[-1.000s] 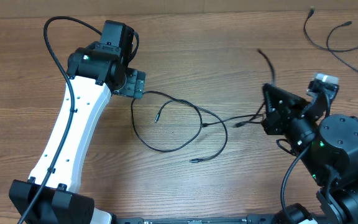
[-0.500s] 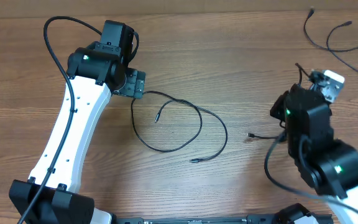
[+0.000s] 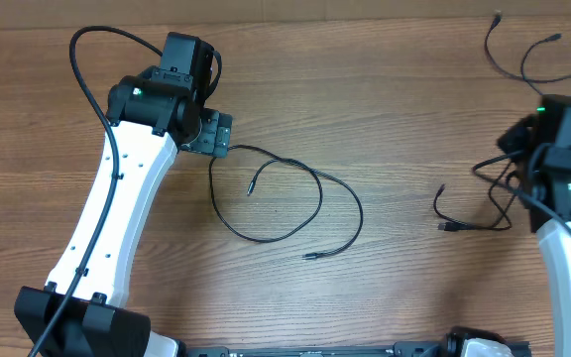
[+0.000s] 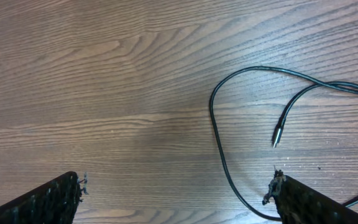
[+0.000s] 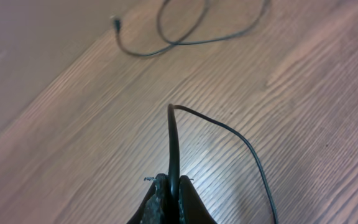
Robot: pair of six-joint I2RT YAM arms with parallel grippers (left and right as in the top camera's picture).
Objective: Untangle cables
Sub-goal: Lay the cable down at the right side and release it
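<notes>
Right wrist: right gripper [image 5: 171, 188] is pinching a cable [image 5: 174, 140], apparently separating it. Left gripper [image 4: 178, 186] is hanging spread over the loop [image 4: 218, 124]; next, lay the cable apart.

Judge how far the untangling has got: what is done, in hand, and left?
Done: the top-right cable lies apart. In hand: the right gripper is shut on a second cable. Left: the middle cable, by the open left gripper, crosses itself and looks unsorted; the second cable needs laying out.
</notes>
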